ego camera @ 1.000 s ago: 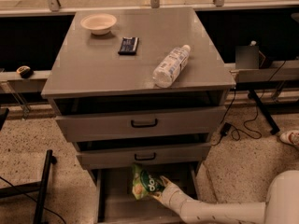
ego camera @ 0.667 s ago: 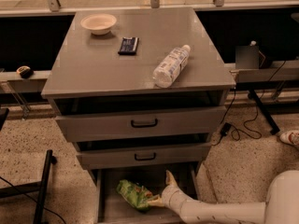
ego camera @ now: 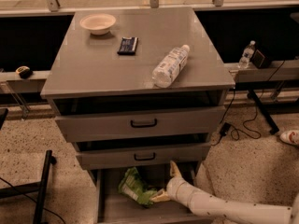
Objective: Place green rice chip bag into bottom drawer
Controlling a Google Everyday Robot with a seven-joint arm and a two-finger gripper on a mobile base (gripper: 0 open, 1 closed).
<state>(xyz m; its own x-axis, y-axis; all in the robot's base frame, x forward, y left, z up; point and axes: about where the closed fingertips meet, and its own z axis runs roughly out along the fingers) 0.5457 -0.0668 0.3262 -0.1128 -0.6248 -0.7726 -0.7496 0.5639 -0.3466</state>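
Note:
The green rice chip bag lies on its side on the floor of the open bottom drawer, left of centre. My gripper reaches into the drawer from the lower right on a white arm. It is open. One finger points up and the other finger lies beside the bag's right end, touching it or nearly so. The bag rests on the drawer floor, not lifted.
The two upper drawers with black handles stand slightly open above my gripper. On the cabinet top lie a clear water bottle, a black packet and a bowl. A black stand leg is at the left, cables at the right.
The bag was upright in my gripper a second ago. It has since dropped left onto the drawer floor and my fingers have opened off it.

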